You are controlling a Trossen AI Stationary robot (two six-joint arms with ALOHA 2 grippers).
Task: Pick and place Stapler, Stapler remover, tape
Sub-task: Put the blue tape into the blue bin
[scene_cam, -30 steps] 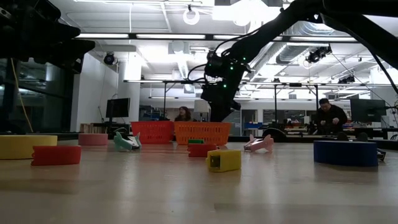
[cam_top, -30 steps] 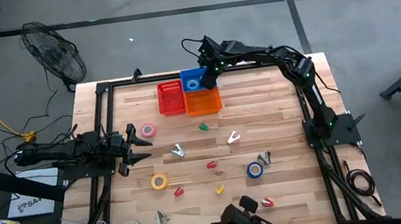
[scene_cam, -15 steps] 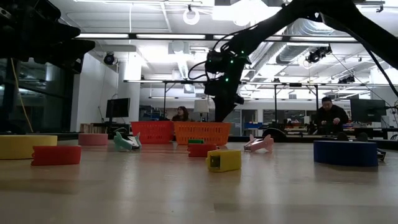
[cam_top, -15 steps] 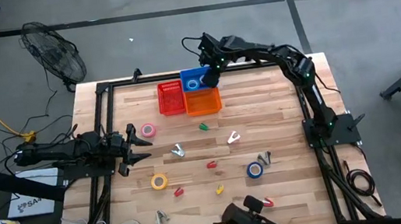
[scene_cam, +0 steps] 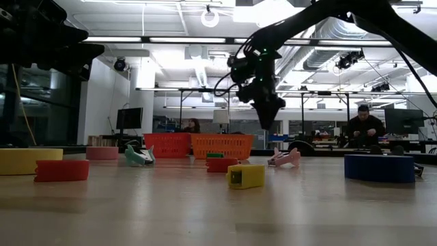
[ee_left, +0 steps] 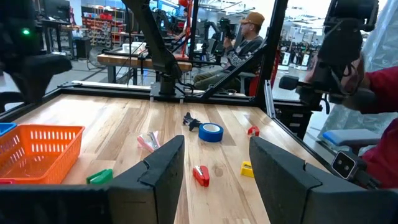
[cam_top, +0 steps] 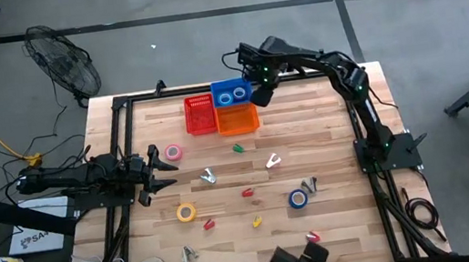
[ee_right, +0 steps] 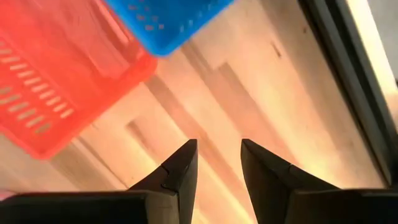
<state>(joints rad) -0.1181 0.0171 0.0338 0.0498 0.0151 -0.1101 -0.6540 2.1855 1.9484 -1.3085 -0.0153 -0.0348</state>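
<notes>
My right gripper point(cam_top: 260, 92) point(ee_right: 219, 163) hangs open and empty, pointing down over bare wood just right of the blue basket point(cam_top: 231, 93), at the table's far side. Light tape rings lie in that basket. Pink tape point(cam_top: 173, 151), yellow tape point(cam_top: 186, 212) and blue tape point(cam_top: 297, 198) lie flat on the table. Small staplers, green point(cam_top: 238, 148), red point(cam_top: 248, 192) and yellow point(cam_top: 256, 222), and pale staple removers point(cam_top: 208, 177) point(cam_top: 273, 160) are scattered mid-table. My left gripper point(cam_top: 163, 169) point(ee_left: 217, 168) waits open at the left edge, pointing level.
A red basket point(cam_top: 200, 115) and an orange basket point(cam_top: 236, 119) stand beside the blue one at the far edge. A black frame point(cam_top: 121, 106) borders the table. More small staplers and removers lie near the front edge point(cam_top: 312, 237) point(cam_top: 187, 254). People sit beyond the table point(scene_cam: 362, 126).
My right gripper has risen from over the blue basket and gone toward the table's right edge, tipping until it points straight down. It holds nothing.
</notes>
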